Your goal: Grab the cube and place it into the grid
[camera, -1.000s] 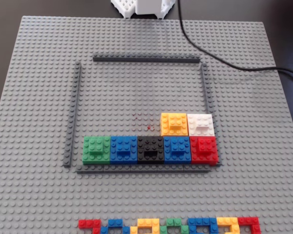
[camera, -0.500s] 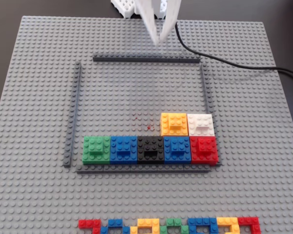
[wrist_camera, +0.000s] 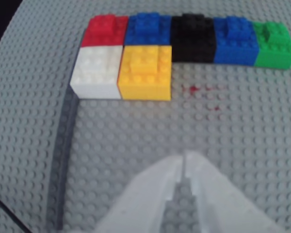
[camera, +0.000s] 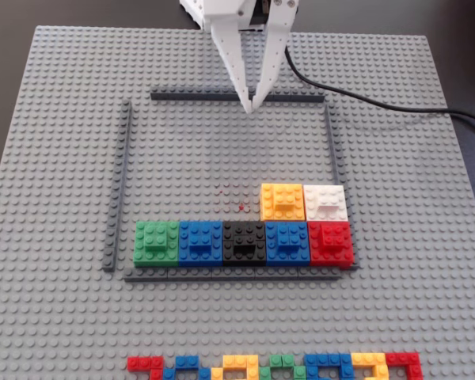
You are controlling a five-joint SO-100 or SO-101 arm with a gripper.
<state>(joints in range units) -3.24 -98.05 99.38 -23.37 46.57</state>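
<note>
Closed tip to tip and holding nothing, the white two-finger gripper (camera: 251, 107) hangs over the far strip of the dark grey strip grid (camera: 120, 182). Well apart from it, the yellow-orange square cube (camera: 283, 201) sits inside the grid, touching a white block (camera: 326, 201) and a blue block (camera: 287, 242).

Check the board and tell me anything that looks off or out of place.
Little stands out. A few small red specks mark the grey baseplate left of the cube; they look like stains, not bricks. The grid has open corners where its strips do not meet. The blocks sit square and flush. The claw holds nothing.
</note>
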